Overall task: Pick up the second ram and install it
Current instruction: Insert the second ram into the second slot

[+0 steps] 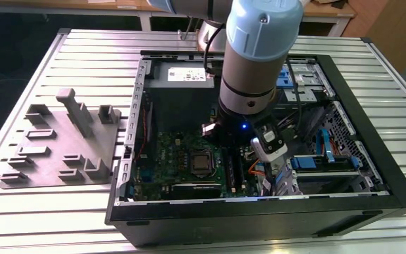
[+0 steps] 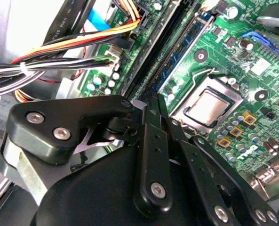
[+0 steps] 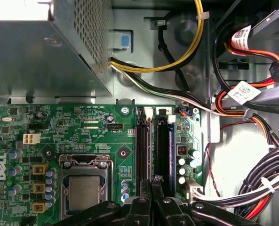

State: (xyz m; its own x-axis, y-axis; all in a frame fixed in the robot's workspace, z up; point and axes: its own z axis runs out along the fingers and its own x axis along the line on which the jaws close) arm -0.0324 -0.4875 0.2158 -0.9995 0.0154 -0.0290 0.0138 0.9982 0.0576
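The gripper (image 2: 153, 101) (image 3: 155, 181) has its fingers drawn together, with no gap showing between the tips in both wrist views. It hangs low over the motherboard (image 3: 59, 136), the tips at the near end of the memory slots (image 3: 153, 141).

The second ram (image 2: 184, 54) is one dark blue-green stick. In the second wrist view it stands on edge along a slot and runs straight away from the fingertips, its near end right at them. Whether the tips touch it or pinch it cannot be told. Black slot rails lie just beside the stick, on the side towards the cables. In the first wrist view the slots show as two dark bands ahead of the tips.

One processor socket (image 3: 85, 188) (image 2: 207, 106) with a silver lid sits near the gripper, to the side away from the cables. One perforated grey metal box (image 3: 35, 47) lies beyond the slots, far from the tips. Bundles of black, yellow, orange and red cables (image 3: 252, 188) run close past the gripper on the other side.

In the exterior view, one arm (image 1: 259, 63) reaches down into one open black computer case (image 1: 259, 209). One grey fixture plate (image 1: 62, 143) lies on the slatted table (image 1: 48, 211), well apart from the gripper, outside the case.
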